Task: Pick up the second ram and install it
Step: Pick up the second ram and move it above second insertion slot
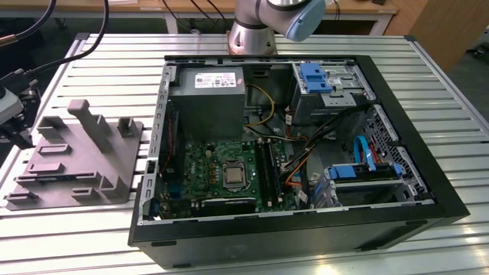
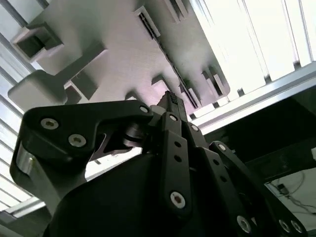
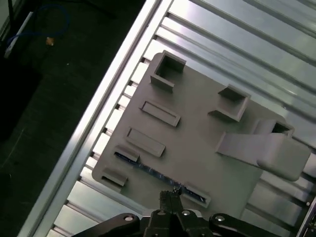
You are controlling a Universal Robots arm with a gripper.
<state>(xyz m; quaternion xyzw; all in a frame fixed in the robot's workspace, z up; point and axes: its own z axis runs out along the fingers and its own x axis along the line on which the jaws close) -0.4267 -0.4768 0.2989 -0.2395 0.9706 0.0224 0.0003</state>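
Gripper (image 3: pixel 170 193) fingers drawn close together, tips right at second ram (image 3: pixel 148 170) in first wrist view; they do not pinch it. Ram sits in long slot of grey fixture (image 3: pixel 197 133), near its edge. Fixture rests on slatted aluminium table (image 3: pixel 237 29).

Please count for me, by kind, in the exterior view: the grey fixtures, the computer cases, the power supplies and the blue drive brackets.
Grey fixture: 1
Open computer case: 1
Power supply: 1
Blue drive brackets: 2
Total: 5
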